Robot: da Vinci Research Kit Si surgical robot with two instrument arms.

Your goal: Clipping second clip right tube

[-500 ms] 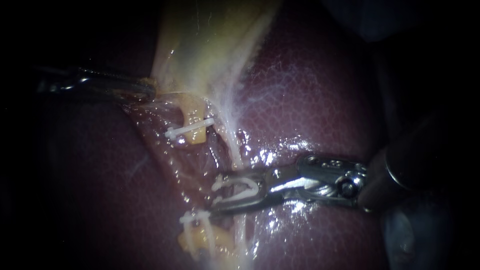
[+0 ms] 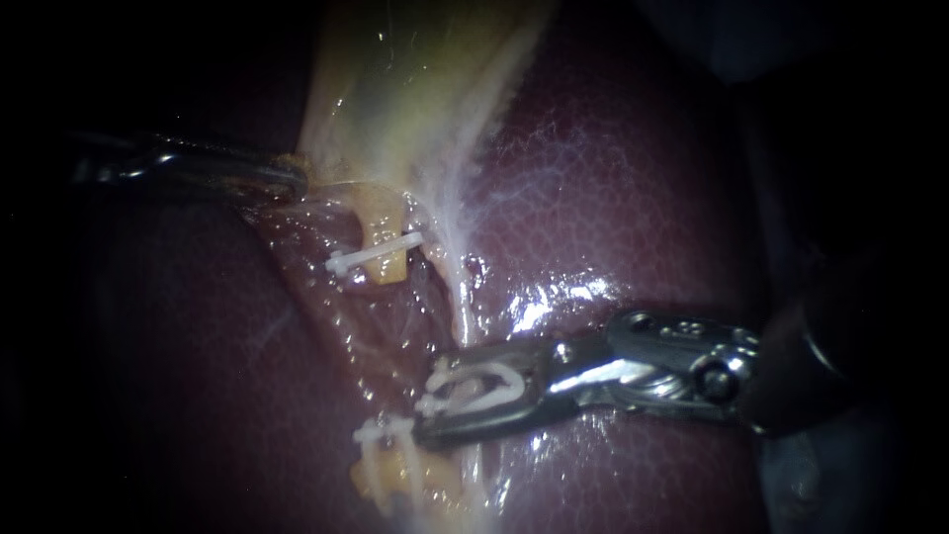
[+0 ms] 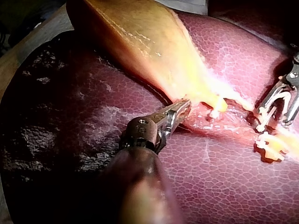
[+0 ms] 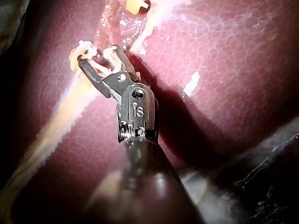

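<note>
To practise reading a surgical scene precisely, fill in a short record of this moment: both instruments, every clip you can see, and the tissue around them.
Left instrument: tip at the tissue beside the gallbladder's lower end
Right instrument: jaws open, holding an open white clip
Placed clips: upper clip and lower clip, both closed; the lower one lies just below the right instrument's jaws
Pale tube: runs down to those jaws; whether it lies inside the open clip cannot be told
Background: liver

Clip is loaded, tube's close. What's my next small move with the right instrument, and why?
Probably ease the right instrument slightly forward: its open clip sits beside the placed clip, but the tube isn't clearly between its legs.
</note>
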